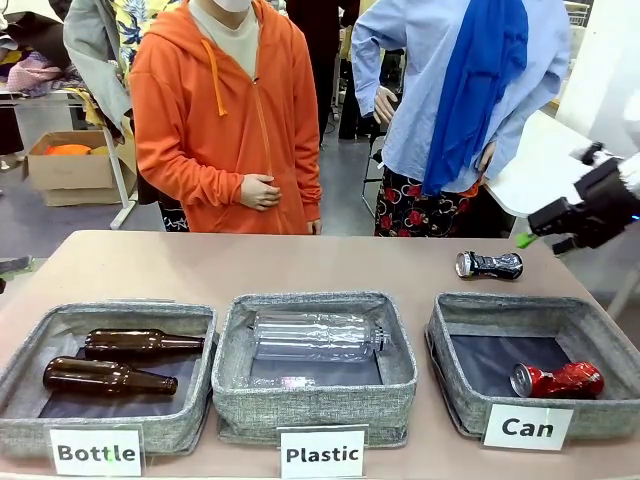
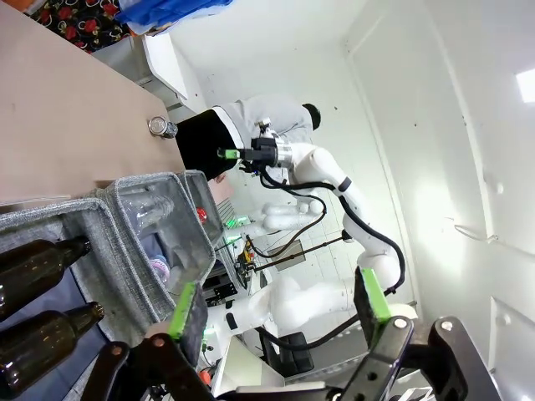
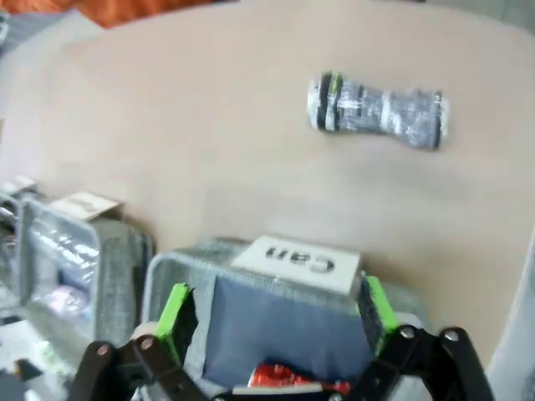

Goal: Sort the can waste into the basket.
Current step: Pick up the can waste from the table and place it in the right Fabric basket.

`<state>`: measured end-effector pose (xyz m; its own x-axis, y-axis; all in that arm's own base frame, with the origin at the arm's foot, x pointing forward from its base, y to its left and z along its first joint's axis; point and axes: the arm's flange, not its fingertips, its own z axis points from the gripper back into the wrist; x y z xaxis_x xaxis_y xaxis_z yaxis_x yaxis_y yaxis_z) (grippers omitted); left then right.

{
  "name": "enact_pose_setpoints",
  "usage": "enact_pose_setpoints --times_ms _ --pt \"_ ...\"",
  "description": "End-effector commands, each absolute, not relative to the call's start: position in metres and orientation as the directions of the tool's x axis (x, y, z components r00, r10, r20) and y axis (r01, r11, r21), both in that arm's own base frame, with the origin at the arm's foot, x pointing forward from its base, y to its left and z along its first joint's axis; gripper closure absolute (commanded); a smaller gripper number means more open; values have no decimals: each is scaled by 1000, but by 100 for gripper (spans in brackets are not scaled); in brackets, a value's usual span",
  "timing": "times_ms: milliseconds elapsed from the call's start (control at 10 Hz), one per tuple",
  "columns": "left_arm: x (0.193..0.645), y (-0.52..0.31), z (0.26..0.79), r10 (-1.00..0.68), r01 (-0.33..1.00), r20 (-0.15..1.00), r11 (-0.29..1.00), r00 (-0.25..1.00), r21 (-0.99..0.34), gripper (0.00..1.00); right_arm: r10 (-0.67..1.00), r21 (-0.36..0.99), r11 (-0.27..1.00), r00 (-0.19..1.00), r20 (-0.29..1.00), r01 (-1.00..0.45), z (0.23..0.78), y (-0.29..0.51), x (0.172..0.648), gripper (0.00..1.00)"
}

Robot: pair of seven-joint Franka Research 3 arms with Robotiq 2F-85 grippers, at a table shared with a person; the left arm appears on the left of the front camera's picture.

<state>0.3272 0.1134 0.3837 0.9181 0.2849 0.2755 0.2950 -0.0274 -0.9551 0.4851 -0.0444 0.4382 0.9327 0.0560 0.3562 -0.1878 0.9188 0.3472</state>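
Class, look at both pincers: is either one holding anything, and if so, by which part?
Nothing is held. The left pincer and right pincer are both open and empty.

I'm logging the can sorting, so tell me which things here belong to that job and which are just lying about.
Part of the job:
crushed black-and-silver metal can on the table
crushed red metal can in the bin
grey woven bin labelled Can

Lying about:
two brown glass bottles
clear plastic bottle
Bottle bin
Plastic bin

The left gripper hangs with jaws apart beside the bottle bin; beyond the can bin a can lies on the counter.
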Motion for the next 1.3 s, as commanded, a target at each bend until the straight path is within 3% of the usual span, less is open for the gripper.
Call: enact_pose_setpoints --times_ms 0,200,300,400,600,800,1000,1100,1200 --pt "327 113 389 289 287 265 -35 920 -957 8 117 273 934 921 371 -229 437 -44 537 0" --pt "327 113 389 289 287 265 -35 920 -957 8 223 86 953 864 451 -291 421 -46 577 0" --pt "327 113 389 289 287 265 -35 920 -957 8 431 26 865 767 476 -502 408 -44 596 0" --pt "327 113 389 289 287 265 -35 920 -957 8 543 -4 791 700 465 -611 403 -42 601 0" --pt "327 113 389 289 287 265 -35 920 -957 8 882 -30 363 333 335 -931 395 -37 610 0" --pt "327 113 389 289 287 265 -35 920 -957 8 939 -5 119 112 324 -993 393 -42 617 0" --pt "327 113 389 289 287 265 -35 920 -957 8 942 -51 143 120 314 -988 386 -42 622 0" --pt "327 113 389 289 287 265 -35 920 -957 8 934 -52 230 205 294 -972 382 -40 624 0" --pt "327 113 389 289 287 265 -35 920 -957 8 869 1 390 368 330 -921 386 -38 627 0"
